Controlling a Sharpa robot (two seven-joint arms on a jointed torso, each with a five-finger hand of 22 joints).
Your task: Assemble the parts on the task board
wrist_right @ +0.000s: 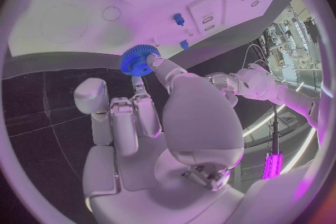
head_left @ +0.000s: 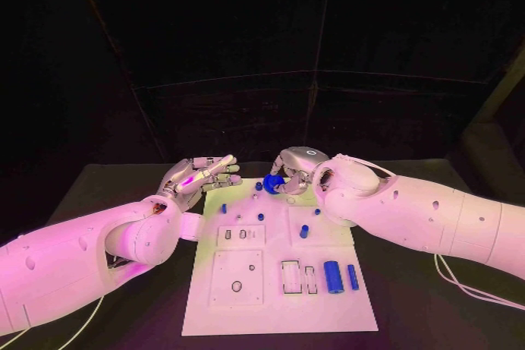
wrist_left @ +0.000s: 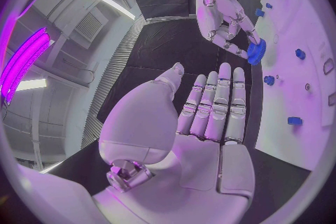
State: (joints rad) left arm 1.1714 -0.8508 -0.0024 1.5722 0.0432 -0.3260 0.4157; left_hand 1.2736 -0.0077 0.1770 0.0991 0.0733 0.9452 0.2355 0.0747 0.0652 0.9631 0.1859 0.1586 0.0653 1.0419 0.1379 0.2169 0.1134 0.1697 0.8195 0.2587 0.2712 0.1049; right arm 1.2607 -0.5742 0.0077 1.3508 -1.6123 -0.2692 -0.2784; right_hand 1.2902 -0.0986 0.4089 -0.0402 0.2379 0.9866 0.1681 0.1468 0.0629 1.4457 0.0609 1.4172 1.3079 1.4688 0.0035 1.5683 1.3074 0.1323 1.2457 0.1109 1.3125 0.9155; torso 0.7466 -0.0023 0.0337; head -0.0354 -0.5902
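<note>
The white task board (head_left: 328, 304) lies in the middle of the black table. My right hand (head_left: 295, 168) hovers at the board's far edge and pinches a blue toothed gear (head_left: 272, 184) (wrist_right: 140, 60) (wrist_left: 255, 52) between its fingertips. My left hand (head_left: 200, 175) (wrist_left: 210, 106) is off the board's far left corner, fingers straight and apart, holding nothing. Small blue pegs (head_left: 223, 209) (head_left: 260, 216) stand on the far part of the board. A blue pin (head_left: 304, 231) lies mid-board. Two blue cylinders (head_left: 332, 277) (head_left: 352, 276) lie near the front right.
Rectangular slots (head_left: 291, 277) and a plate with an oval hole (head_left: 237, 286) sit on the board's near half. Thin cables (head_left: 460, 285) trail over the table beside my right arm. Black table surface (head_left: 426, 320) surrounds the board.
</note>
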